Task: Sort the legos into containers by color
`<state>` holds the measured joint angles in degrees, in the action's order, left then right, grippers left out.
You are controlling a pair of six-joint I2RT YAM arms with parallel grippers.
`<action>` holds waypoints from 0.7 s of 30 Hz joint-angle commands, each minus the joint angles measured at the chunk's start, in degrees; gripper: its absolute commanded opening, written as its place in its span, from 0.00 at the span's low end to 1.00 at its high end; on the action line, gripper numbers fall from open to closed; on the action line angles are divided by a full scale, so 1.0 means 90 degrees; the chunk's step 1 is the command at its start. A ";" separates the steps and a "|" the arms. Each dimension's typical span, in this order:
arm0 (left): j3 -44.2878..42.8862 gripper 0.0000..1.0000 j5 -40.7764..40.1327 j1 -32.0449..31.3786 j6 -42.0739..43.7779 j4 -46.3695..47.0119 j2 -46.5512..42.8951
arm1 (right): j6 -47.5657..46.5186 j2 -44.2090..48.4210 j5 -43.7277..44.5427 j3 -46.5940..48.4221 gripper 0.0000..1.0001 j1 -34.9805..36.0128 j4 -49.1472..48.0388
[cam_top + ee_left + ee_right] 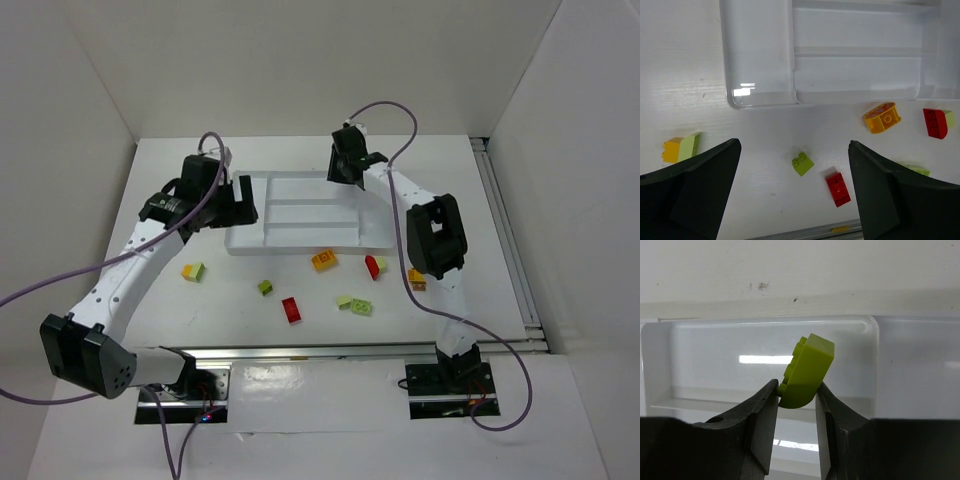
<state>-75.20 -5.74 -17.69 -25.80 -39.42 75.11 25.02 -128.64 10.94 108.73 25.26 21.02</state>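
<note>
Ana: Where is the right gripper?

Ben: It is up at the far right corner of the white tray. Its two jaws are squeezed tight on a lime green brick. They pinch only the low end, so most of the brick sticks up and tilts to the right.

Ana: Is that brick inside a slot?

Ben: It is in front of the slot by the tray's far rim, close to that slot's round corner. It is held above the tray floor.

Ana: And the left gripper?

Ben: Its jaws are spread wide and hold nothing. It is by the tray's left edge, near the front corner.

Ana: Where are the other bricks?

Ben: They are on the table, in front of the tray's near rim. An orange brick and a red brick lie just beside that rim. A small green brick, a second red brick and a pale green pair lie closer to the arms. A yellow and green pair sits off to the left, near the left arm. One more orange piece peeks out beside the right arm.

Ana: Is there room to move?

Ben: Bare table lies to the left and right of the tray. White walls stand at the left, back and right edges of the table.
</note>
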 commanded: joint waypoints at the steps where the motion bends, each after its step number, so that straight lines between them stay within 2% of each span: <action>1: 0.0425 1.00 0.0305 -0.0075 -0.0043 -0.0044 -0.0064 | 0.0052 -0.0159 -0.0112 0.0467 0.32 0.0065 -0.0021; 5: 0.1050 1.00 0.0237 -0.0289 -0.0121 -0.0044 -0.0123 | 0.0053 -0.0287 -0.0112 0.0527 0.35 0.0123 0.0038; 9: 0.1674 1.00 0.0315 -0.0718 -0.0433 -0.0044 -0.0123 | 0.0053 -0.0355 -0.0112 0.0673 0.46 0.0123 0.0184; 10: 0.1772 1.00 0.0315 -0.0787 -0.0492 -0.0044 -0.0123 | 0.0053 -0.0355 -0.0112 0.0673 0.56 0.0123 0.0242; 14: 0.2212 1.00 0.0316 -0.1119 -0.0551 0.0287 -0.0065 | -0.0005 -0.0171 -0.0054 0.0673 0.81 0.0182 0.0311; 18: 0.2350 0.98 0.0159 -0.1266 -0.0629 0.0434 0.0169 | -0.0123 0.0423 0.0180 0.0605 0.83 0.0182 0.0535; 21: 0.2350 0.95 0.0061 -0.1325 -0.0629 0.0503 0.0462 | -0.0191 0.1078 0.0453 0.0079 0.83 0.0182 0.0536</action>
<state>-53.98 -4.01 -29.08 -30.46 -37.26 77.23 24.73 -129.36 11.49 110.69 26.39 24.93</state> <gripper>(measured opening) 0.958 0.825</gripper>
